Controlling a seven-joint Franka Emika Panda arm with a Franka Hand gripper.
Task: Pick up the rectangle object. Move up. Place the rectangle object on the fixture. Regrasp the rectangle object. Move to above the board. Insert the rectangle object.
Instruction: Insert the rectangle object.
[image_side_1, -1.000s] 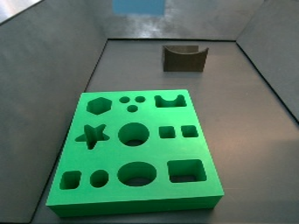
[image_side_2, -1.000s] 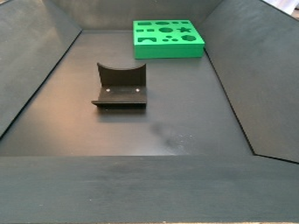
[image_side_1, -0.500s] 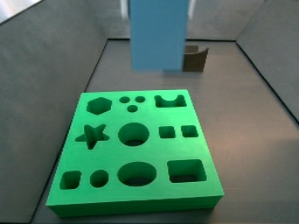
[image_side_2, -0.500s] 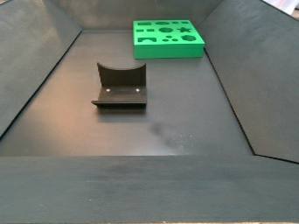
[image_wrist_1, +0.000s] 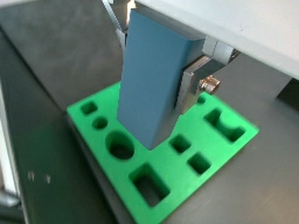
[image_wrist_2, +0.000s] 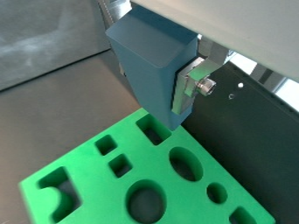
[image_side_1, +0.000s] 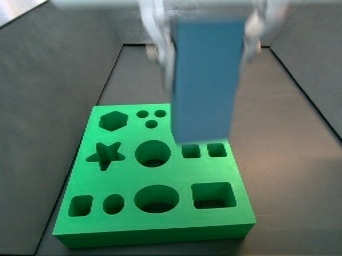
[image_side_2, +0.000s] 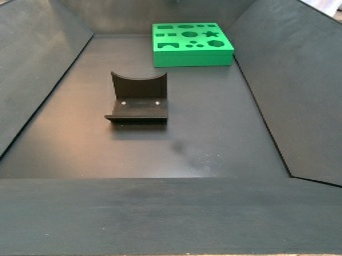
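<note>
Gripper: the gripper (image_wrist_1: 163, 61) hung above the board, its silver finger plates pinching the rectangle object between them; 1 plate with its screw showed plainly in both wrist views (image_wrist_2: 193, 83).
Rectangle object: the rectangle object (image_wrist_1: 152, 74) was a tall blue-grey block, held by its upper end and hanging down from the jaws, clear of the board in both wrist views. In a side view (image_side_1: 210, 80) it appeared blurred, over the board's right half.
Long axis: upright, running from the jaws straight down toward the board, so the free lower end faced the holes.
Board: the board (image_wrist_2: 70, 179) lay flat on the dark floor, all its cut-outs open; in a side view (image_side_2: 191, 45) it sat at the far end of the enclosure, and neither gripper nor block appeared in that view.
Key relation: the block's lower end hovered over the middle-right of the board, near the 2 small square holes (image_side_1: 203, 151) and the oval (image_side_1: 154, 153). Which hole lay exactly beneath, I could not tell.
Fixture: the fixture (image_side_2: 138, 97) stood well apart from the board, bare.
Stage, as I judged: the block was above the board, with insertion pending.
Next move calls for: lining the lower end up with a matching rectangular hole, then a straight descent.
Risk: a small offset or twist would land the end on the green rim.
</note>
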